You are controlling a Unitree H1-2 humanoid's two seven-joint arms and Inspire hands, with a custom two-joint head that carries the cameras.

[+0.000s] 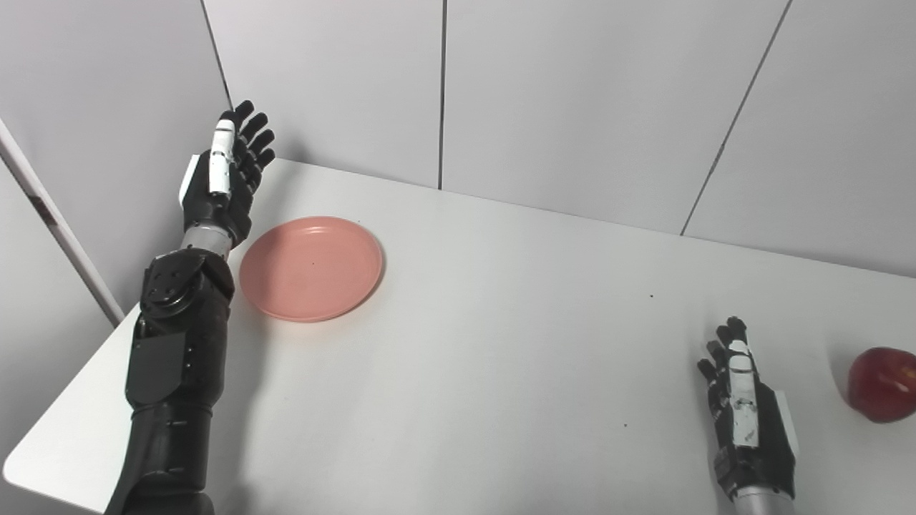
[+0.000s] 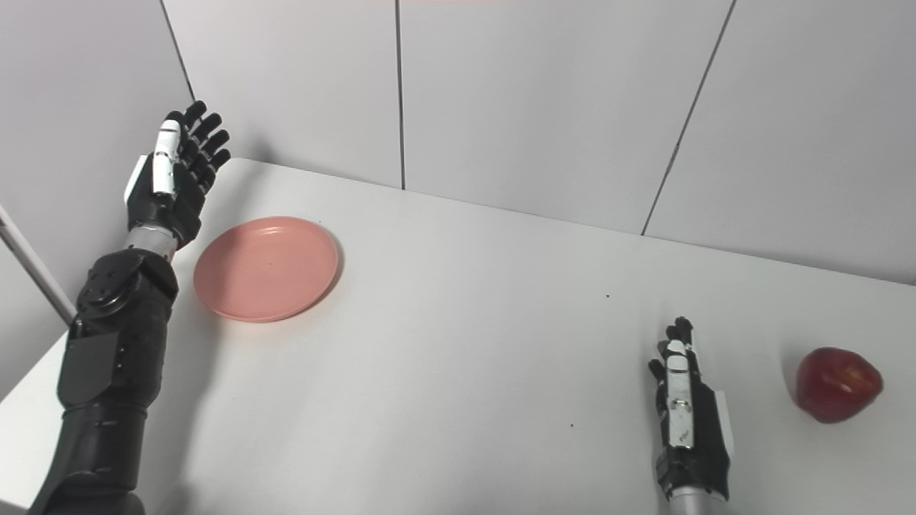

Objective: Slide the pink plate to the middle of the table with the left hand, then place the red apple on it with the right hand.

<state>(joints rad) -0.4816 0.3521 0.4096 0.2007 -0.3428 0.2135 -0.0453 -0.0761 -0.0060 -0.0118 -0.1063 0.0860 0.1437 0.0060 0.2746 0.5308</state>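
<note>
Near edge, right: right hand (image 2: 688, 422) upright over worktop (image 2: 458, 343), fingers loosely apart, holding nothing.
Beside it: red apple (image 2: 837, 384), apart from the hand; looks rigid, smooth, likely to roll; wrap it around the sides.
Far left: pink plate (image 2: 266, 268), empty; probably light and slippery; push at its rim.
Beyond it: left hand (image 2: 174, 175) raised, spread, empty.

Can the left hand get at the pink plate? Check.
Probably yes: the open left hand is raised just beside the pink plate's left rim, with nothing between them.
</note>
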